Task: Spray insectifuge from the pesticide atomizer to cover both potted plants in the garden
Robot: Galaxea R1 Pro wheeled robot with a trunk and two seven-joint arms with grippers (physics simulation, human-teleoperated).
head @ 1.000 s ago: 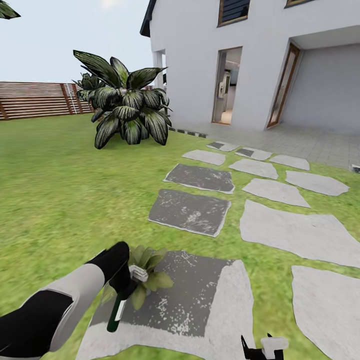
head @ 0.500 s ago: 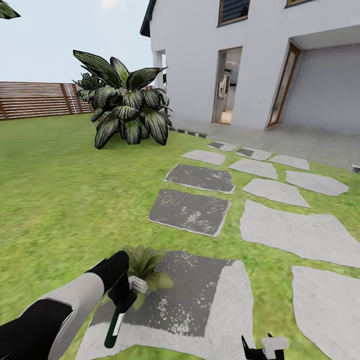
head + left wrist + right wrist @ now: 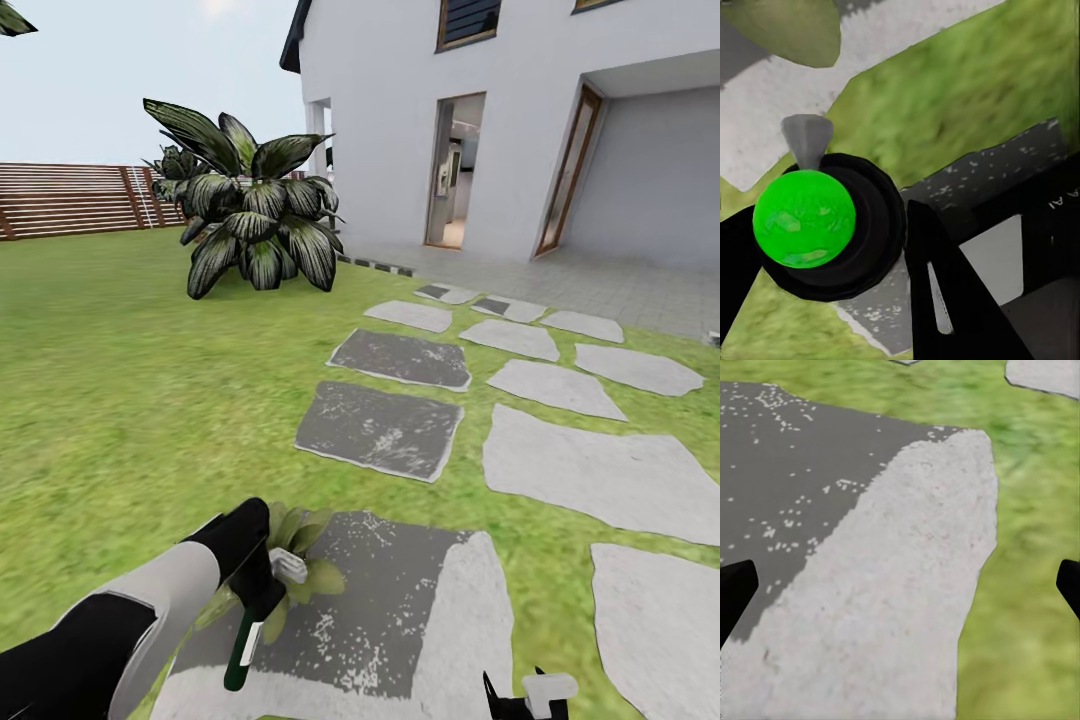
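Note:
My left gripper [image 3: 262, 585] is shut on the pesticide atomizer [image 3: 244, 640], which hangs tilted by a potted plant [image 3: 312, 577]. That plant's pointed green leaves spread on the corner of a dark stepping stone [image 3: 390, 600] in the garden lawn [image 3: 120, 400]. In the left wrist view the atomizer's green round end [image 3: 804, 217] sits between the black fingers [image 3: 945, 300], and one leaf [image 3: 795, 30] shows beyond. My right gripper [image 3: 515, 692] hovers low over the stone's pale part, open with nothing in it [image 3: 900, 592].
A large broad-leaved bush [image 3: 250, 215] stands on the lawn ahead, with a brown slatted fence [image 3: 70, 200] behind it at the left. Grey stepping stones [image 3: 380, 430] lead toward a white house [image 3: 520, 120] with an open doorway [image 3: 452, 175].
My left gripper and the atomizer have dipped, then drifted slightly right over the potted plant. The whole picture has shifted a little. The right gripper has stayed put.

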